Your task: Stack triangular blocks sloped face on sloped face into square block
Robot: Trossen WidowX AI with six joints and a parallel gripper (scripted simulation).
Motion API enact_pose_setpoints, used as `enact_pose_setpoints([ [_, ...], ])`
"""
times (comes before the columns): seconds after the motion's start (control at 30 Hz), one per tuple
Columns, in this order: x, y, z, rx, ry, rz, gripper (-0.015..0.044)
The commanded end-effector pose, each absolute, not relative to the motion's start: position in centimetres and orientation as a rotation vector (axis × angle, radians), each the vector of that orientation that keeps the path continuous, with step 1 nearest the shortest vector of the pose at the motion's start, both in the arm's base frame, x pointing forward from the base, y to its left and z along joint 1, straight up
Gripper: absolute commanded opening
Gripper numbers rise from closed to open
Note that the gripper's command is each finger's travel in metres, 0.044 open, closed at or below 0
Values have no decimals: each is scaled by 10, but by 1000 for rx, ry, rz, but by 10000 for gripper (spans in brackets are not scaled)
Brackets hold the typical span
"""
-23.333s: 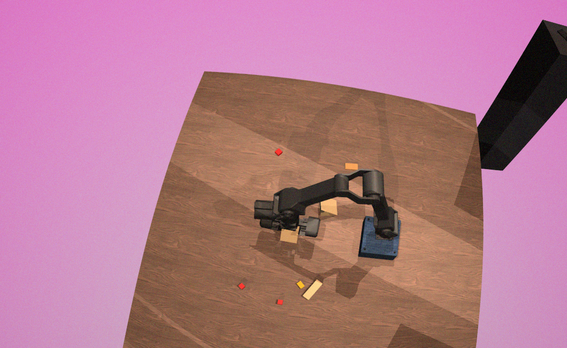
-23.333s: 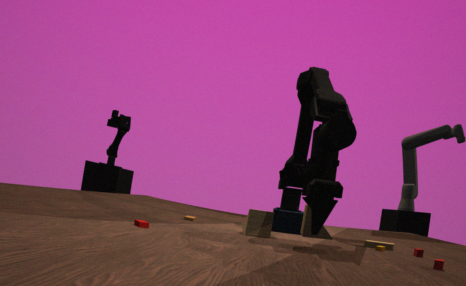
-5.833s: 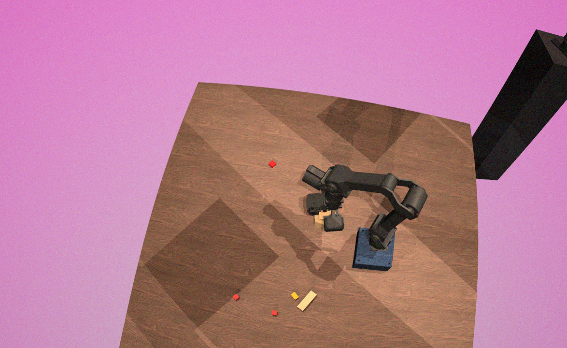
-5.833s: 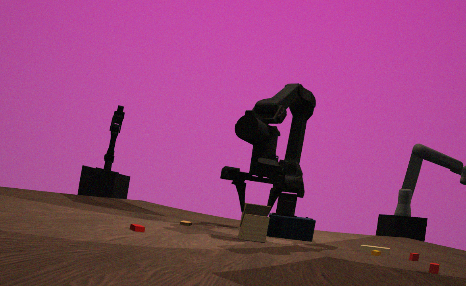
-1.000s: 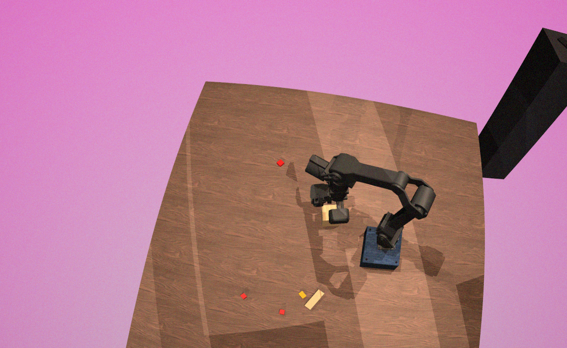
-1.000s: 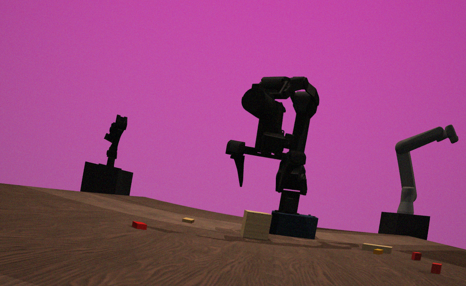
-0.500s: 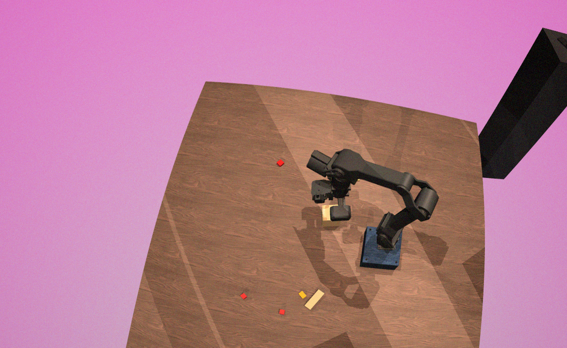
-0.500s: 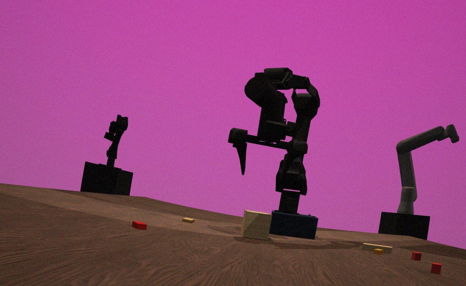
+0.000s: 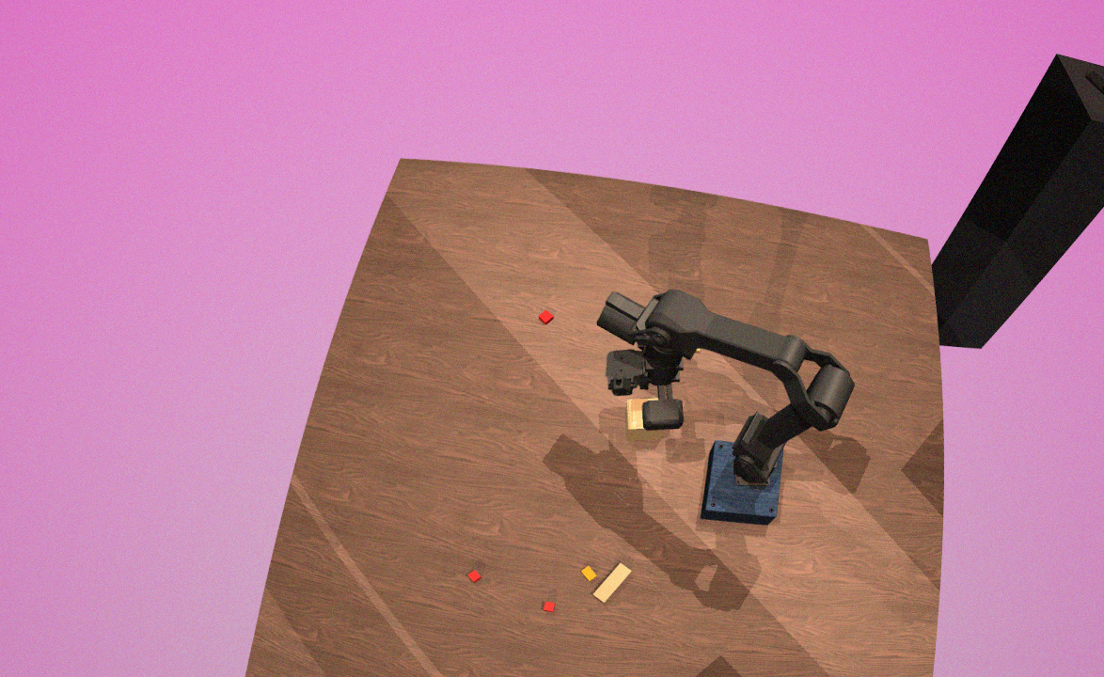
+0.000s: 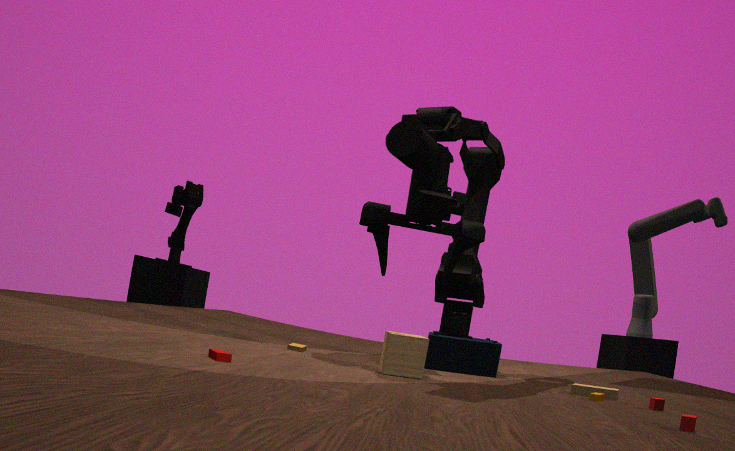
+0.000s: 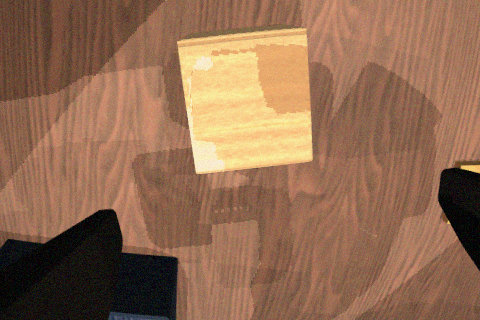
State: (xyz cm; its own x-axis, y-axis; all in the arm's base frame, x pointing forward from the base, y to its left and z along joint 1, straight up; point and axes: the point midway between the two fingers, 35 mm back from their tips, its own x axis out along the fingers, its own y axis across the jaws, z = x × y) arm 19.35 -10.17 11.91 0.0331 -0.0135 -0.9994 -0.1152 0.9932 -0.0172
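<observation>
The two pale wooden triangular blocks stand together as one square block [image 9: 633, 415] [image 10: 404, 353] [image 11: 247, 100] on the wooden table [image 9: 455, 420], just beside the arm's blue base [image 9: 741, 496] [image 10: 462, 354]. Its top looks level, and I cannot make out the seam between the halves. My gripper [image 9: 643, 392] [image 10: 421, 266] [image 11: 284, 207] is open wide and empty. It hangs well above the block, pointing straight down, and touches nothing. In the wrist view the block lies whole between and beyond the two dark fingertips.
Small red cubes [image 9: 545, 317] [image 9: 473, 575] [image 9: 548, 606], an orange cube [image 9: 589, 573] and a flat tan plank [image 9: 612, 582] lie scattered, all far from the block. A black pillar [image 9: 1035, 201] stands off the table's far right corner. Other robot arms [image 10: 182, 224] [image 10: 647, 269] stand in the background.
</observation>
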Motion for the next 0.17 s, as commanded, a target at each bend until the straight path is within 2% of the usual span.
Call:
enact_pose_setpoints([
  [0.0,194,-102,119,-103,1536,78,440],
  [0.13,194,-102,119,-103,1536,78,440],
])
